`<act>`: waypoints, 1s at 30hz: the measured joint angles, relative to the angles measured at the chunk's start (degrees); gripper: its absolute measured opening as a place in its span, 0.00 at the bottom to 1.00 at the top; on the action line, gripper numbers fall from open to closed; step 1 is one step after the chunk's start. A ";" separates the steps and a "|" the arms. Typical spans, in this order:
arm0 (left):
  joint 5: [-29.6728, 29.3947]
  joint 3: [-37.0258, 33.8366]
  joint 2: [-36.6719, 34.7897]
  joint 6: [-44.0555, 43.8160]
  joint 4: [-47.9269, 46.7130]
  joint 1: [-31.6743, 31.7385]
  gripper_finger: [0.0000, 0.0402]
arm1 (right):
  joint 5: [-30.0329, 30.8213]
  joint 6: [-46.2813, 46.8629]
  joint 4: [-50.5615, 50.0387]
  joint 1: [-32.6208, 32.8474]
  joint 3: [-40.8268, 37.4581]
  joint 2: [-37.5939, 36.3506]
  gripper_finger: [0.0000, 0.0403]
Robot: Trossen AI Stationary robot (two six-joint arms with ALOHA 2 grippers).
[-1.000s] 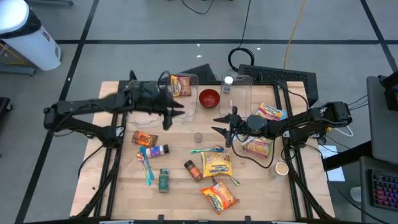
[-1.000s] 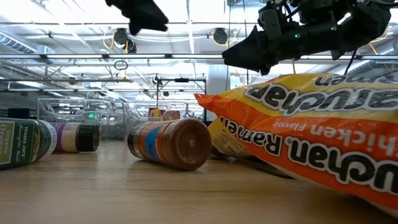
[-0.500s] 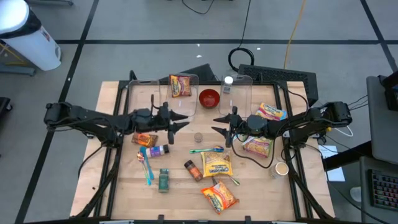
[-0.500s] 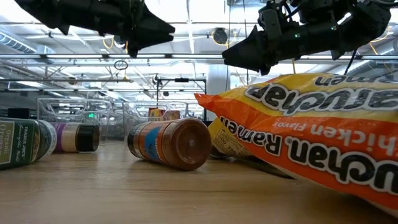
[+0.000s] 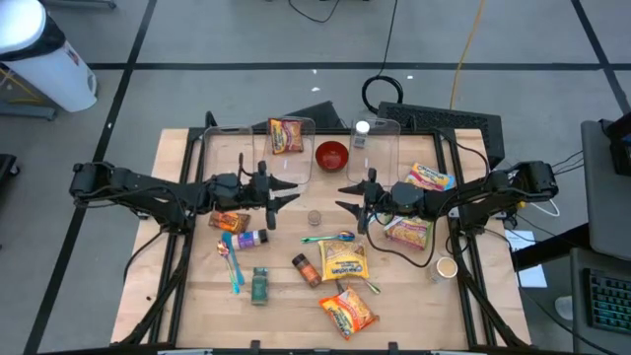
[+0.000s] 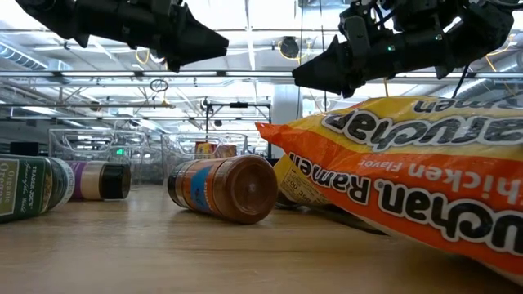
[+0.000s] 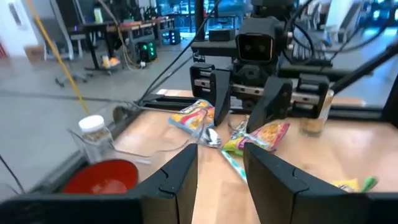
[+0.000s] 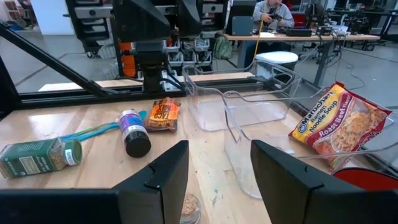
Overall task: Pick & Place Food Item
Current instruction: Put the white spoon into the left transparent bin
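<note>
My left gripper [image 5: 283,192] hangs open and empty above the table's middle, near the middle clear bin. My right gripper [image 5: 348,197] is open and empty and faces it from the right. Both also show in the low view, the left [image 6: 214,42] and the right [image 6: 304,75], well above the table. Food items lie flat on the table: a beef ramen packet [image 5: 286,135] in the middle bin, ramen packets [image 5: 431,177] [image 5: 407,232] under my right arm, a yellow packet [image 5: 343,261], an orange ramen packet [image 5: 348,311] and an orange snack bar [image 5: 229,220].
A red bowl [image 5: 332,155] and two other clear bins [image 5: 375,143] stand at the back. Spice bottles [image 5: 306,268] [image 5: 249,238] [image 5: 259,285] lie on their sides. Spoons [image 5: 330,238] [image 5: 231,261], a small jar [image 5: 314,217] and a cup [image 5: 447,267] are also on the table.
My left gripper has come down from high over the middle bin and a little toward the table's near edge, staying open and empty. It now hangs lower, facing my right gripper. Nothing on the table has moved.
</note>
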 joint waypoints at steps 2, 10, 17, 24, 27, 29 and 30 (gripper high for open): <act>-0.02 0.00 0.00 3.38 0.14 0.02 0.34 | 0.02 -2.00 0.03 -0.03 0.00 0.00 0.41; -0.02 0.00 0.00 9.92 1.97 0.02 0.34 | 0.02 -9.69 2.59 -1.52 0.00 0.00 0.41; -0.01 0.00 0.00 9.36 2.88 0.02 0.34 | -0.14 -10.03 3.14 -1.97 0.00 0.00 0.41; -0.01 0.00 0.00 8.01 2.89 0.02 0.34 | -0.17 -9.41 3.50 -1.97 0.00 0.00 0.41; -0.01 0.00 0.00 7.90 2.89 0.02 0.34 | -0.17 -9.95 3.48 -1.95 0.00 0.00 0.41; 0.00 0.00 0.00 7.94 2.89 0.02 0.34 | -0.17 -10.02 3.85 -1.95 0.00 0.00 0.41; 0.00 0.00 0.00 8.02 2.89 0.00 0.34 | -0.17 -10.04 4.25 -1.96 0.00 0.00 0.41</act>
